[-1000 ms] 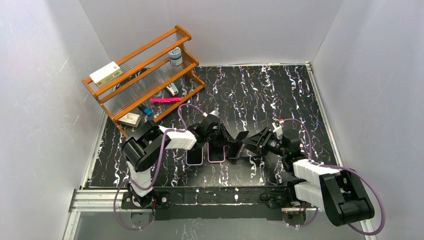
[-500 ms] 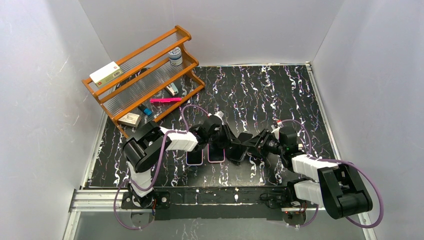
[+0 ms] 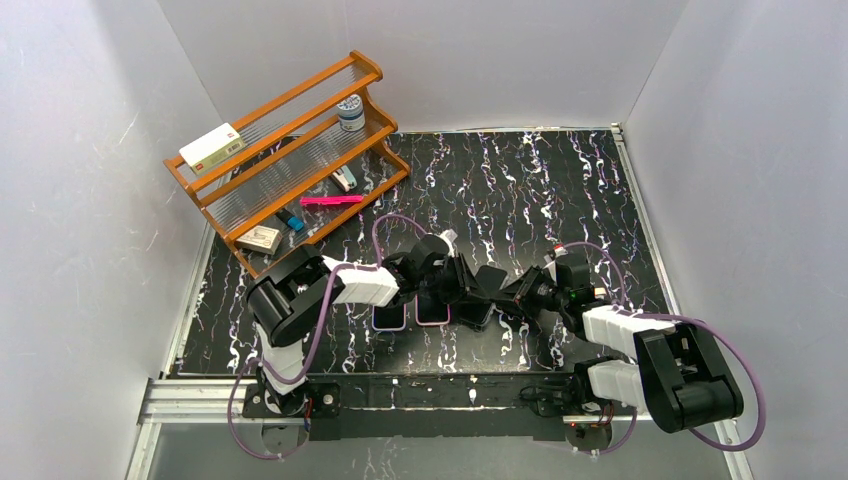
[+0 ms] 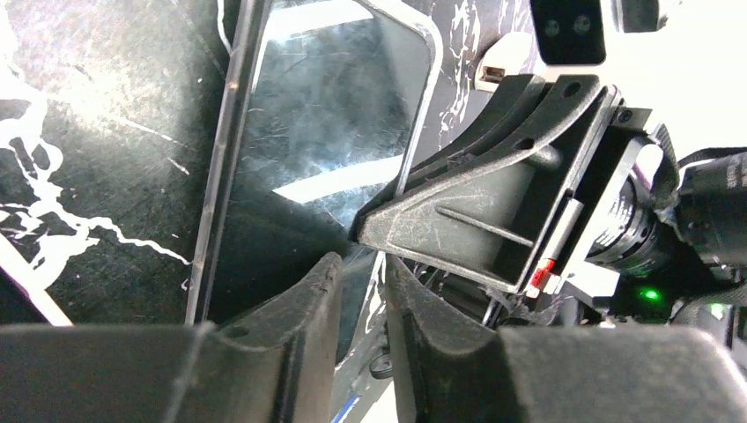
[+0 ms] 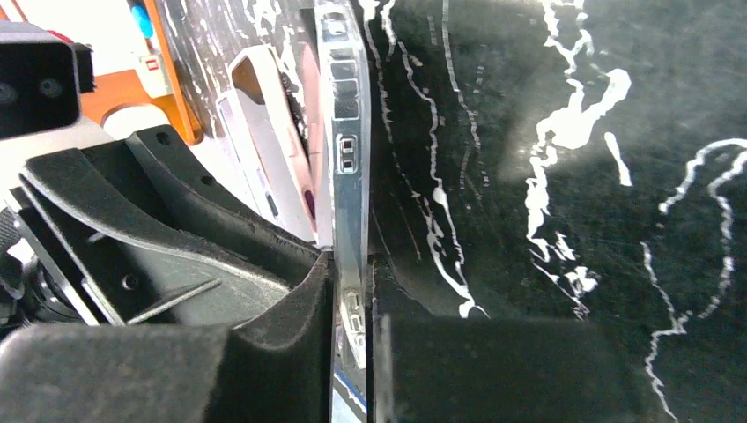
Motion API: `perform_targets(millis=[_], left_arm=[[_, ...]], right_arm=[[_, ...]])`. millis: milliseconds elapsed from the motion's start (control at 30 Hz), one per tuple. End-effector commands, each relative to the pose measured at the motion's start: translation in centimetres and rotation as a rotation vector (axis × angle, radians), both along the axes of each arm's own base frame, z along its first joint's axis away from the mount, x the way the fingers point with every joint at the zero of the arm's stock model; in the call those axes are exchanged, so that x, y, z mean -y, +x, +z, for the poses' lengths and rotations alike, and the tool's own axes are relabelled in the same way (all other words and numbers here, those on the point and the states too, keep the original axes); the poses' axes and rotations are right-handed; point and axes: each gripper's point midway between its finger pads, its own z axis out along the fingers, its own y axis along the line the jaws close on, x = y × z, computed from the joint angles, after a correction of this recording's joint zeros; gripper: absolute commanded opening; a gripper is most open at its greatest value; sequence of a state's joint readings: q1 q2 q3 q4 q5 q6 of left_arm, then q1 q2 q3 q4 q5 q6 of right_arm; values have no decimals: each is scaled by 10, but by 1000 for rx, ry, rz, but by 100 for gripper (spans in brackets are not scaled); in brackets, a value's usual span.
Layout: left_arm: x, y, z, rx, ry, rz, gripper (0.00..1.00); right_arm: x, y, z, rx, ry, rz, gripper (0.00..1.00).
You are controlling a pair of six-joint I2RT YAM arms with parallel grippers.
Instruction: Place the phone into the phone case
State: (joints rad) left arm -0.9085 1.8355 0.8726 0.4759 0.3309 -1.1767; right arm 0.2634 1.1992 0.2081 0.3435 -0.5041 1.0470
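On the table (image 3: 520,190), the case (image 5: 345,132) is clamped by the right gripper (image 5: 352,291), whether the left gripper (image 4: 363,282) holds anything cannot be told, and the phone (image 4: 308,141) likely needs pressing home.

Plain grey-white walls (image 3: 430,60), black white-veined marble tabletop (image 3: 520,180), orange wooden rack (image 3: 290,150) back left, even light

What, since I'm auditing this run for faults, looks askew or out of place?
The clear phone case is slightly tilted, pinched by the right end effector, while the pink-rimmed items beside it lie flat. The left end effector crowds the same spot.
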Motion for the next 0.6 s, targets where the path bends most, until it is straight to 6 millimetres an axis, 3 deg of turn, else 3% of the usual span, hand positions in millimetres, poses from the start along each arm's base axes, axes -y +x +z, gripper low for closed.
perform_targets(millis=[0, 100, 267, 433, 567], left_arm=[[-11, -6, 11, 51, 96, -69, 28], [-21, 8, 37, 134, 137, -73, 38], [-54, 28, 80, 213, 125, -42, 59], [-95, 32, 112, 258, 110, -43, 80], [-107, 29, 149, 294, -69, -57, 88]], right_arm=[[-10, 20, 31, 145, 29, 51, 10], [-12, 24, 44, 193, 29, 72, 1], [-23, 23, 75, 266, 91, 150, 1], [-35, 8, 124, 375, 244, 246, 1], [-41, -13, 169, 481, 421, 321, 1]])
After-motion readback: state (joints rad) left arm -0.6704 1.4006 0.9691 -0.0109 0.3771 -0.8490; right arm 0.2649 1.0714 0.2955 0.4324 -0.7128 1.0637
